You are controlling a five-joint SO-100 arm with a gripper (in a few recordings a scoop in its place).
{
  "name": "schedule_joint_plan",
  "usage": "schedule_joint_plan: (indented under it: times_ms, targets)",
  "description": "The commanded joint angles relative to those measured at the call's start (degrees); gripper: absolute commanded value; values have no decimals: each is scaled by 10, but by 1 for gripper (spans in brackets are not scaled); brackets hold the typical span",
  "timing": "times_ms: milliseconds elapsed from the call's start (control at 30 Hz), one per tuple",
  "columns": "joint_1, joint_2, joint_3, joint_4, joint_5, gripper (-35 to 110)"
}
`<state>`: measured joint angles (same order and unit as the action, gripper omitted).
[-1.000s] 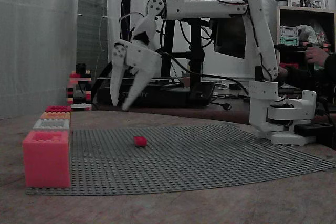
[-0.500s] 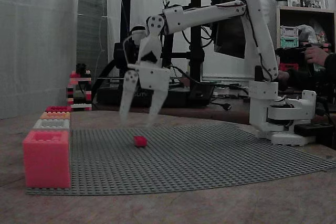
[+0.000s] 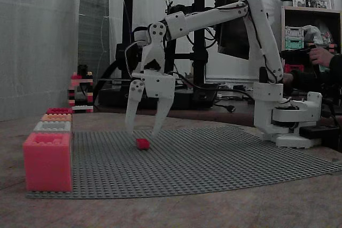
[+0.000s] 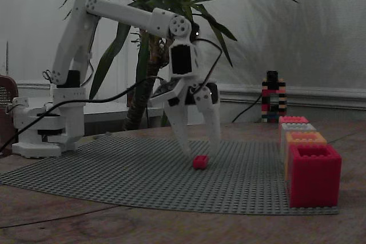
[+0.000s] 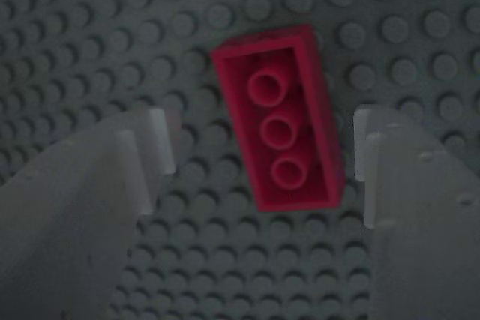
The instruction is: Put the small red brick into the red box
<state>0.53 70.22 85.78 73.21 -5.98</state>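
Brick (image 5: pixel 279 127) underside-up, long axis near-vertical

Two fixed views sit low at tabletop (image 3: pixel 176 212) height, facing each other from opposite sides; both share the grey baseplate (image 3: pixel 214 164) and arm. Wrist view looks straight down, close.

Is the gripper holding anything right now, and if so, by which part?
Nothing is held. The gripper is open, a finger on each side of the small red brick, which lies hollow side up on the grey baseplate.
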Motion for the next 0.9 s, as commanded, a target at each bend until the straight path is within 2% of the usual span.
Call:
schedule_joint_plan:
  times_ms: [0,367,533,667,867]
  targets:
    - [1,12,-4,-7,-15,22]
    - [-8,-4,-4,-25,-16,19]
    - [-11,-4,-7,-36,4,0]
    - [-11,-2,-26,-39,29,0]
    - [11,-2,-190,-33,115,0]
